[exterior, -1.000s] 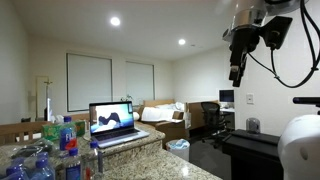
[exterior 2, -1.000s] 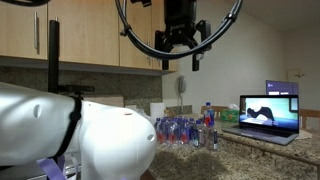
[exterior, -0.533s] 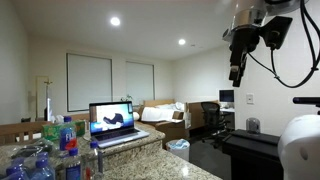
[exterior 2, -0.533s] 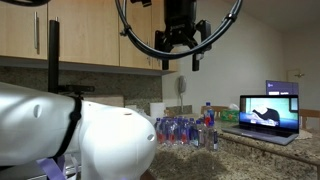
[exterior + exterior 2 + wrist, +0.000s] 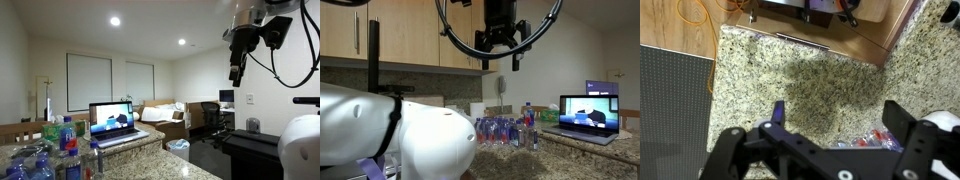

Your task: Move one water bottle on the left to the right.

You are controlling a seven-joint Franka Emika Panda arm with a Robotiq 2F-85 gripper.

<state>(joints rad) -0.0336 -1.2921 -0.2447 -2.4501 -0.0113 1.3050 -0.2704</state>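
Water bottle (image 5: 500, 131): clear plastic cylinder

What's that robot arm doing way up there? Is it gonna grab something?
The robot's gripper hangs high above the granite counter. It is open and holds nothing. The little water bottles stand bunched together on the counter, next to an open laptop with its screen lit. No bottle has been picked up yet, so the job of moving one across has not really started.
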